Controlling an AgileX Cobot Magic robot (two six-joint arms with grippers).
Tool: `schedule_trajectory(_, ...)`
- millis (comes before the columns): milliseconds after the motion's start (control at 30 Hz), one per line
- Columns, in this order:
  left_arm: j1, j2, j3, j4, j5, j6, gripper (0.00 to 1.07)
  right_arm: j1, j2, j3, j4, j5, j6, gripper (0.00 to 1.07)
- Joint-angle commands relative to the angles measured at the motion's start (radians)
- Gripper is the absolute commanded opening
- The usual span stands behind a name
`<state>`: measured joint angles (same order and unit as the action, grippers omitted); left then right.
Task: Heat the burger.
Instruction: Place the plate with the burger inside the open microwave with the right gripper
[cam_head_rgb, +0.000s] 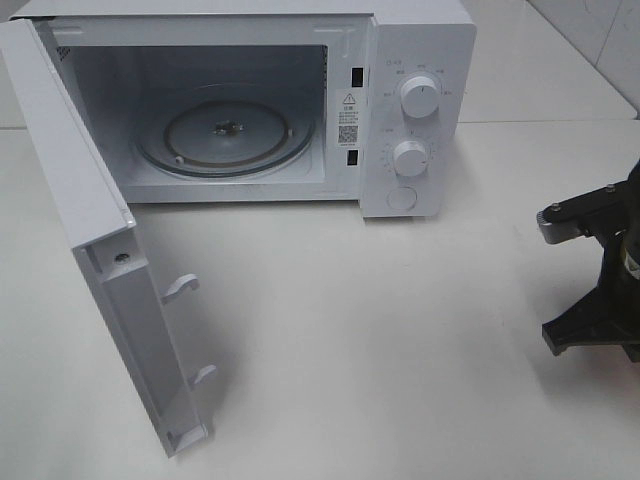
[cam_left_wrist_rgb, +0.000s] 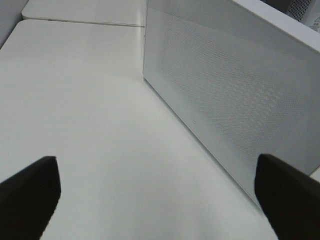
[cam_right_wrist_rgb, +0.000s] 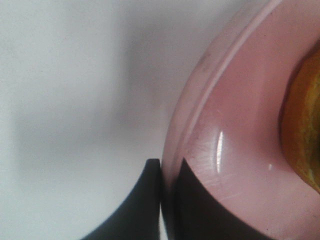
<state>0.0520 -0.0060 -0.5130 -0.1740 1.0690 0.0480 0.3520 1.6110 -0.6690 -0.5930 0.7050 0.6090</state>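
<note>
At the high frame's right edge, the right end effector is clamping the pink plate by its rim.
The burger is sitting on that plate, showing only a golden sliver, so its facing and long axis cannot be told; the left end effector is gaping wide beside the microwave door.

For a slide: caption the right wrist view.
Right tool pinches the rim of the flat pink round plate carrying the golden-brown burger.

White microwave, door wide open, on white table; pink plate
</note>
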Motion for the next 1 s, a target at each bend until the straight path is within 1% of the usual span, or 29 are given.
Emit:
schedule_trajectory(33, -0.009, -0.015, 0.0, -0.003, -0.008, 0.0, 0.98, 0.018, -0.011, -0.001, -0.063, 0.052, 0.022, 0.0)
schedule_trajectory(267, -0.009, -0.015, 0.0, -0.003, -0.008, 0.0, 0.98, 0.068, -0.018, 0.0, -0.081, 0.102, 0.042, 0.0)
schedule_trajectory(433, -0.009, -0.015, 0.0, -0.003, -0.008, 0.001, 0.98, 0.108, -0.04, 0.037, -0.078, 0.106, 0.046, 0.0)
schedule_trajectory(567, -0.009, -0.015, 0.0, -0.003, -0.008, 0.0, 0.98, 0.16, -0.091, 0.07, -0.075, 0.124, 0.067, 0.0)
schedule_trajectory(833, -0.009, -0.015, 0.0, -0.003, -0.008, 0.0, 0.98, 0.226, -0.167, 0.123, -0.074, 0.168, 0.092, 0.0)
schedule_trajectory(967, -0.009, -0.015, 0.0, -0.003, -0.008, 0.0, 0.98, 0.248, -0.189, 0.127, -0.074, 0.182, 0.098, 0.0)
schedule_trajectory(1000, -0.009, -0.015, 0.0, -0.003, -0.008, 0.0, 0.98, 0.265, -0.198, 0.127, -0.074, 0.203, 0.098, 0.0)
